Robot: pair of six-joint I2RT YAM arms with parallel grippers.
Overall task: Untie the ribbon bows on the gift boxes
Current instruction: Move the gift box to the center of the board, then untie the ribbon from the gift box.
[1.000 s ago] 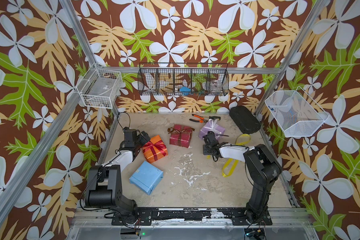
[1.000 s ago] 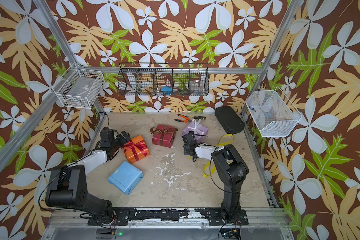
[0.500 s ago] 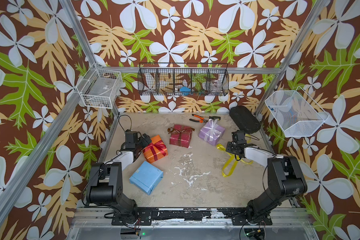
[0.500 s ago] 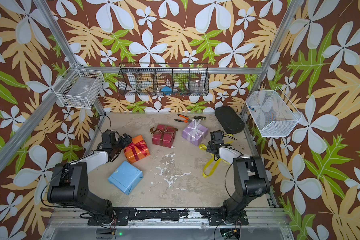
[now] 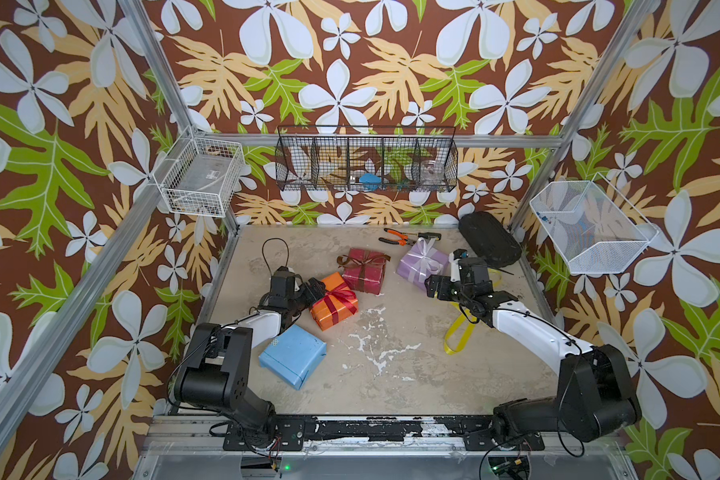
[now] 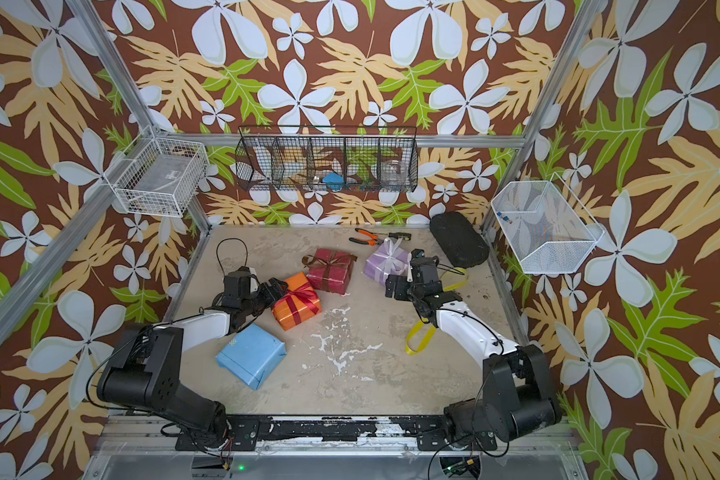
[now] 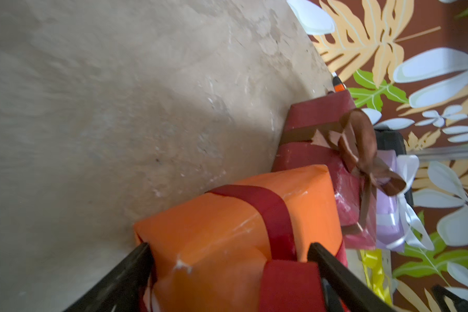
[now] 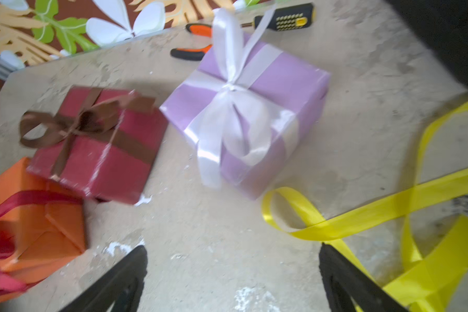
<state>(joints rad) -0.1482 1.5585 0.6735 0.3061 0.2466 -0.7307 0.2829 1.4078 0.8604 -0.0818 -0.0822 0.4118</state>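
Right now the right claw (image 8: 233, 247) is spread wide and pinches nothing. It hangs low over the counter (image 8: 200, 221). Straight ahead of it, near but not touching, sits the lilac box (image 8: 289, 81) with the white bow (image 8: 233, 89) tied on top. The bow lies in line with the claw: one fat loop flops toward the claw, and the thin parts point away from it. What looks like a loose white end hangs down the side facing the claw. I think that end is the one to pull, and the right arm is much nearer to it.

The yellow ribbon (image 8: 362, 213) lies loose just beside this claw.

The left claw (image 7: 229, 245) has a finger on each side of the orange box (image 7: 214, 216), whose red bow (image 5: 341, 296) is tied. I cannot tell if it squeezes.
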